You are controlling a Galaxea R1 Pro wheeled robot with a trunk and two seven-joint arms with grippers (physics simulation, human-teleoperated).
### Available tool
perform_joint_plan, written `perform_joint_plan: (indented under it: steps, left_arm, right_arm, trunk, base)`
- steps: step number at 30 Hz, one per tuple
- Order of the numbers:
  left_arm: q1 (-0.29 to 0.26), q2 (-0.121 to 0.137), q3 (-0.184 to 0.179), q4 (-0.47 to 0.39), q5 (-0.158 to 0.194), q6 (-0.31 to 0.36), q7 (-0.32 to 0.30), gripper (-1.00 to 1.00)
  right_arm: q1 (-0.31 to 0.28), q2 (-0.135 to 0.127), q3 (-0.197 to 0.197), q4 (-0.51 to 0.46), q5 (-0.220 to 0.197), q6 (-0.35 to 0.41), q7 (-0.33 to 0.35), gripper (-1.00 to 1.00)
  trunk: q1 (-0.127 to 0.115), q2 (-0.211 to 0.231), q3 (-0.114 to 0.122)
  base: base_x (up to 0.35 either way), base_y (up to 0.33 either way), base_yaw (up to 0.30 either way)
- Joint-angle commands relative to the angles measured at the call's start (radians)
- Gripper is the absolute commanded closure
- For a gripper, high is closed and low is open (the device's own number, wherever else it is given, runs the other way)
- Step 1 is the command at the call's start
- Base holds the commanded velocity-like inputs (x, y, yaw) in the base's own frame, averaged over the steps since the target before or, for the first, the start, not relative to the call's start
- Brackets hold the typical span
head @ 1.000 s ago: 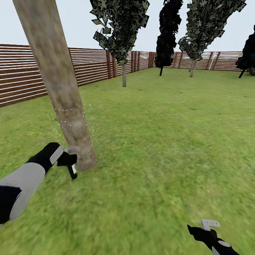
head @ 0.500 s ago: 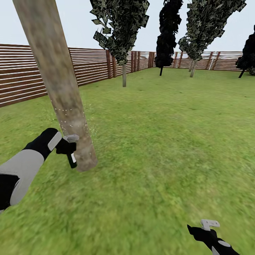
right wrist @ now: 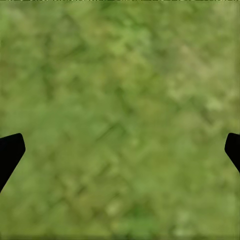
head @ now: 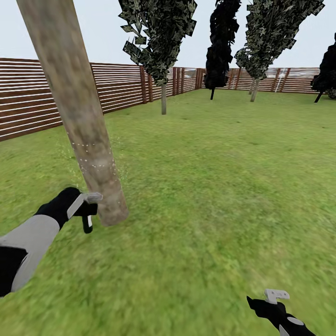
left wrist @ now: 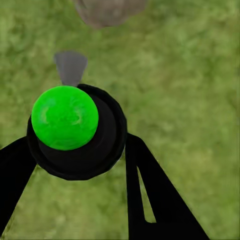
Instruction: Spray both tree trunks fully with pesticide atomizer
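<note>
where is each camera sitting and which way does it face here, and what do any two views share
Head view: on the robot's head, facing forward and down over the lawn toward the tree trunk and fence; both arms show, the left pincer holding the pesticide atomizer.
Left wrist view: near the left pincer, looking along its fingers at the atomizer's green spot and grass.
Right wrist view: near the right pincer, facing grass; fingertips at the edges.
Shared: head and left wrist views both show the atomizer and trunk base.

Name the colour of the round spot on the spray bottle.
Bright green spot on the black spray bottle; clearest in the left wrist view.
</note>
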Motion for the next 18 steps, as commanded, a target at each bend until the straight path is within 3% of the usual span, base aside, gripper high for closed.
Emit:
perform_joint_plan:
  steps: [1, 7, 12, 18]
  left_arm:
    - [0.007, -0.002, 0.000, 0.003, -0.005, -0.029, 0.001, 1.00]
    - [0.074, 0.002, 0.001, 0.006, -0.006, -0.063, -0.001, 1.00]
    - [0.159, 0.002, 0.001, 0.007, -0.007, -0.064, 0.001, 1.00]
    - [0.169, 0.004, 0.003, 0.021, 0.001, -0.060, 0.003, 1.00]
  right_arm:
    - [0.000, 0.000, 0.000, 0.000, 0.000, 0.000, 0.000, -1.00]
    - [0.001, 0.000, 0.000, 0.000, 0.000, 0.000, 0.001, -1.00]
    - [0.000, 0.000, -0.001, 0.000, -0.001, -0.001, 0.001, -1.00]
    - [0.000, 0.000, -0.002, -0.001, -0.003, -0.002, 0.001, -1.00]
  trunk:
    - [0.000, 0.000, 0.000]
    - [0.000, 0.000, 0.000]
    - [0.000, 0.000, 0.000]
    - [0.000, 0.000, 0.000]
  base:
    - [0.000, 0.000, 0.000]
    - [0.007, 0.005, 0.000]
    - [0.216, 0.187, 0.000]
    - [0.192, 0.290, 0.000]
